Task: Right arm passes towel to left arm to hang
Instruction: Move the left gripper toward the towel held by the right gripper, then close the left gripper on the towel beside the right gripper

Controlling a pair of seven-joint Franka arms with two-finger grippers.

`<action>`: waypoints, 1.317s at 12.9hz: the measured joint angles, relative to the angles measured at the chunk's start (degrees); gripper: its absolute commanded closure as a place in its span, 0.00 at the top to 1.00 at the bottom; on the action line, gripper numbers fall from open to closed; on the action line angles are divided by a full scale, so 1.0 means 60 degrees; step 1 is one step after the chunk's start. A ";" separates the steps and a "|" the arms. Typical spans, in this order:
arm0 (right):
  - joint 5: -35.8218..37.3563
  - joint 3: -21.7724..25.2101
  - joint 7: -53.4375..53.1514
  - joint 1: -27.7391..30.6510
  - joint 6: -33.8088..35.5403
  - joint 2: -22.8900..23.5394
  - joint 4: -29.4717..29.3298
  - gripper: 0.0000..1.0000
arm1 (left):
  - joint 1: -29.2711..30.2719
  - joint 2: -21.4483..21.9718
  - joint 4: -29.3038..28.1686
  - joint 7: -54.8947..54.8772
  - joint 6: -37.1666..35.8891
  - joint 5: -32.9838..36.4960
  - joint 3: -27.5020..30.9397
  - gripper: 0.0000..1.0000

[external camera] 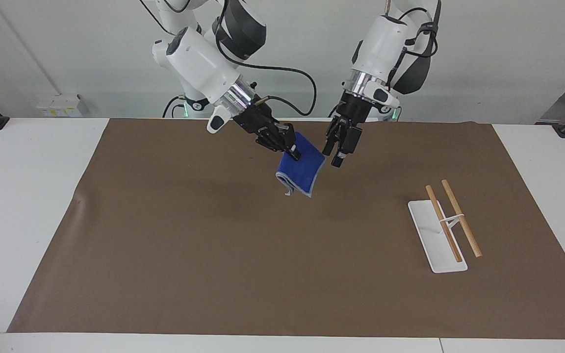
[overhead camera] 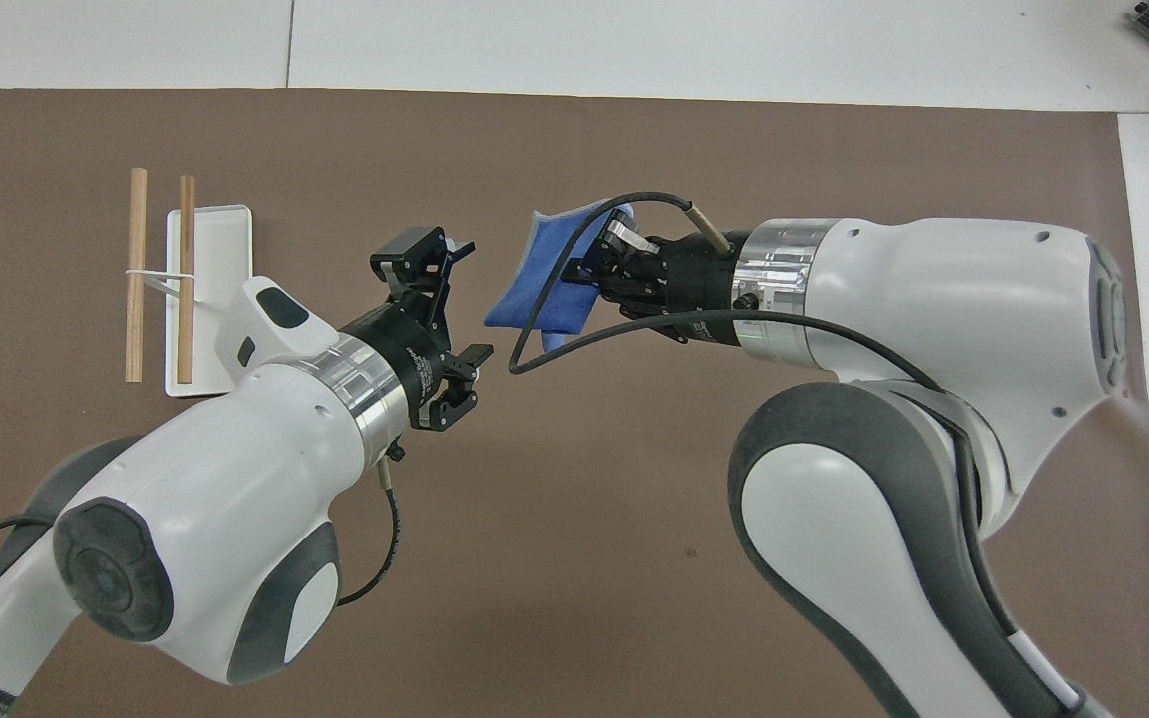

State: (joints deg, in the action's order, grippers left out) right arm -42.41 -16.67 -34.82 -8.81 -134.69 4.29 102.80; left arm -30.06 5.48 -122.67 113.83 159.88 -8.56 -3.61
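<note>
No brand name or label can be read on either white, glossy Franka arm; the small print on the left arm's black wrist collar is too fine to make out. A flat matte brown mat [external camera: 214, 255] covers most of the white table [external camera: 22, 206], leaving bare white strips at both ends and along the edge away from the robots, with a plain pale wall above the robots' own edge and a black bracket at each of the two corners nearest them. Over the middle of the mat, toward the robots' edge, the right gripper [external camera: 293, 151] is clenched on the upper edge of the small royal-blue cloth towel with thin pale grey edging [external camera: 302, 171], which hangs folded and limp in the air, clear of the mat. Just beside it and apart from it, the left gripper [external camera: 337, 156] hovers over the mat with its black fingers [overhead camera: 425, 261] spread wide, pointed toward the cloth's free side. Toward the left arm's end of the table stands a small hanging rack [external camera: 447, 223]: a flat white oblong base on the mat, carrying two smooth, round, pale wooden rods held parallel on a thin white cross-piece.
</note>
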 measured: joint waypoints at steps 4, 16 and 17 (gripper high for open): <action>0.0000 0.0000 0.0000 0.0000 0.0003 0.0000 0.0000 0.00 | -0.0202 -0.0475 0.0014 0.0131 0.0753 0.0000 0.0006 1.00; 0.0000 0.0000 0.0000 0.0000 0.0004 0.0000 0.0000 0.00 | -0.0393 -0.0511 0.0067 0.0223 0.0800 0.0000 0.0000 0.56; 0.0000 0.0001 0.0000 0.0004 0.0049 -0.0001 -0.0001 0.00 | -0.0446 -0.0512 0.0067 0.0249 0.0799 0.0000 0.0002 0.54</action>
State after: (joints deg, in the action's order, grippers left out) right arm -42.41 -16.67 -34.82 -8.79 -134.40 4.28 102.79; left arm -32.74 2.40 -122.27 115.33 164.68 -8.56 -3.60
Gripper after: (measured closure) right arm 0.952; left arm 0.352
